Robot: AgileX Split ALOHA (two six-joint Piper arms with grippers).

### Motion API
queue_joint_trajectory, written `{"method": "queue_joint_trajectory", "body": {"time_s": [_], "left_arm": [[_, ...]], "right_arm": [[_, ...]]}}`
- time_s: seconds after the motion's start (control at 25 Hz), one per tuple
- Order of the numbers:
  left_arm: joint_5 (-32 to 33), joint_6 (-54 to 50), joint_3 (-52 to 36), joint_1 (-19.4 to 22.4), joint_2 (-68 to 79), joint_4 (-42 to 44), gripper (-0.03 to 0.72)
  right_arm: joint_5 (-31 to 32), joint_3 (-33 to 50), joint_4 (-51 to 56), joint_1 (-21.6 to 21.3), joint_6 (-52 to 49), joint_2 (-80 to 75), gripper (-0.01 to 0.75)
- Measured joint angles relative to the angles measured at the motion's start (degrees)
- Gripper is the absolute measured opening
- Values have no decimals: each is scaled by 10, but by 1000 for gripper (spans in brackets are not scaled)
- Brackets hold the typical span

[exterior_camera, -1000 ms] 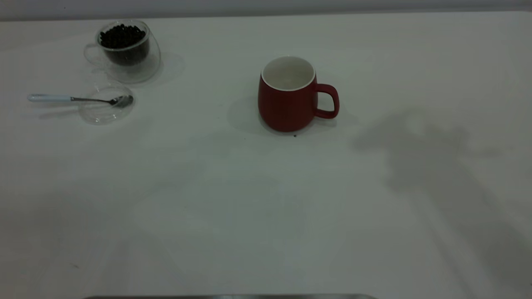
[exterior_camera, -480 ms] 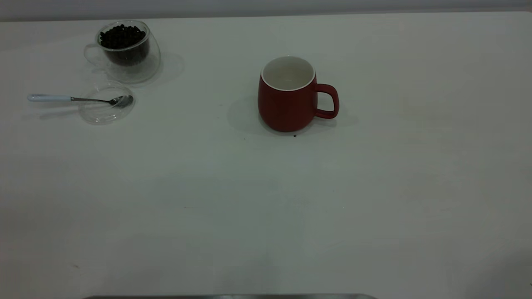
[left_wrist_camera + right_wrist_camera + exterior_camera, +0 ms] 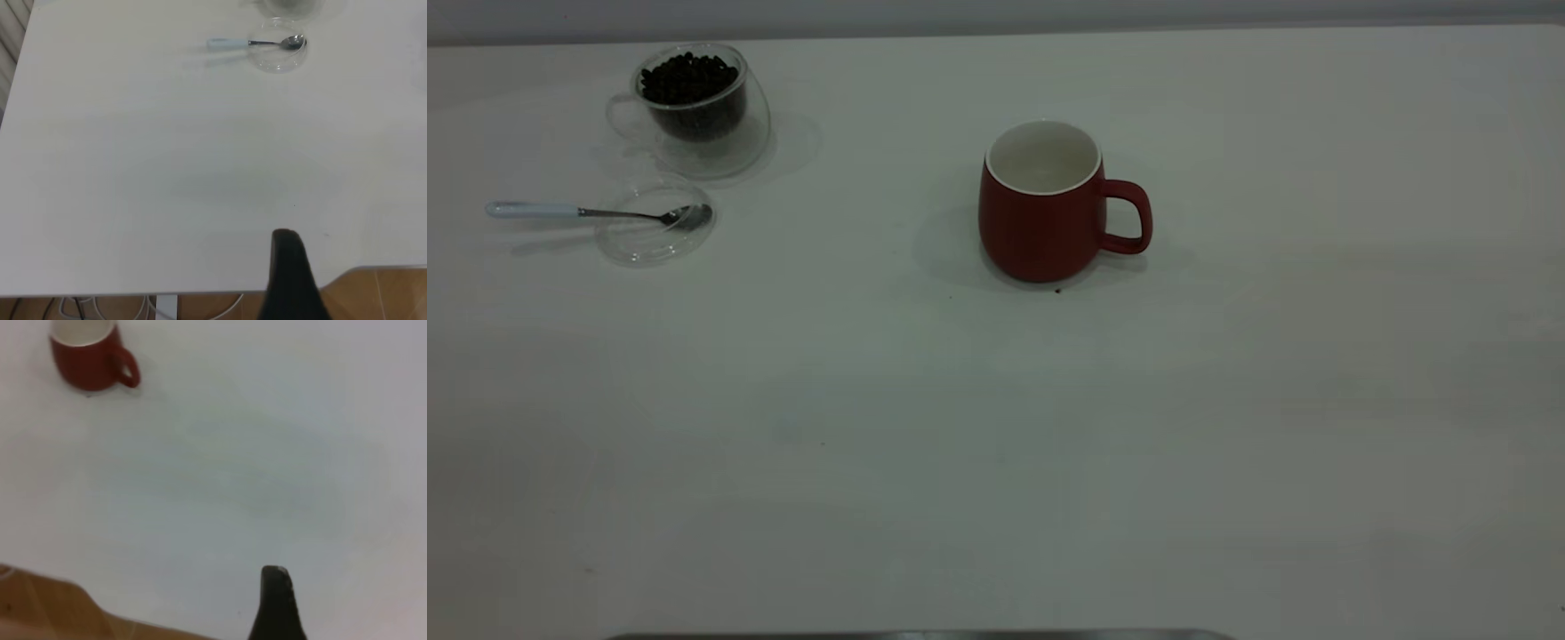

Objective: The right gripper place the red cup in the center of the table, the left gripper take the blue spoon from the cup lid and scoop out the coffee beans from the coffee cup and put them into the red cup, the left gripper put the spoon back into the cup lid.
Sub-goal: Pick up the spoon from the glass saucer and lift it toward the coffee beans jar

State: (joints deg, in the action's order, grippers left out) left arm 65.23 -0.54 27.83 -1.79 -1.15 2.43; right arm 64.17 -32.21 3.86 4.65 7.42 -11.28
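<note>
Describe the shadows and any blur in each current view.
Exterior view: the red cup casts a soft shadow toward the picture's left on the table; the coffee cup casts a fainter one. Left wrist view: the blue spoon is sharp. Right wrist view: soft blur throughout.

Matt red mug [image 3: 1040,227], glazed white inside. Clear glass cup [image 3: 694,111]. Shiny metal spoon [image 3: 596,212]. Smooth white table [image 3: 996,427].

Coffee cup [image 3: 288,5] cropped in left wrist view
</note>
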Motion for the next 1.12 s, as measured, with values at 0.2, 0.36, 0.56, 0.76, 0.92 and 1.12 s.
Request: {"method": "queue_joint_trajectory", "body": {"time_s": [0.2, 0.36, 0.56, 0.76, 0.92, 1.12], "left_arm": [[0, 0, 0, 0, 0, 0, 570], [0, 0, 0, 0, 0, 0, 570], [0, 0, 0, 0, 0, 0, 570], [0, 0, 0, 0, 0, 0, 570], [0, 0, 0, 0, 0, 0, 570], [0, 0, 0, 0, 0, 0, 570]], "right_arm": [[-1, 29, 1, -45, -8, 63, 593], [-1, 31, -1, -60, -10, 97, 593], [0, 44, -14, -63, -10, 122, 592], [4, 51, -15, -63, -10, 122, 592], [4, 52, -15, -63, -9, 122, 592], [4, 52, -15, -63, -9, 122, 590]]}}
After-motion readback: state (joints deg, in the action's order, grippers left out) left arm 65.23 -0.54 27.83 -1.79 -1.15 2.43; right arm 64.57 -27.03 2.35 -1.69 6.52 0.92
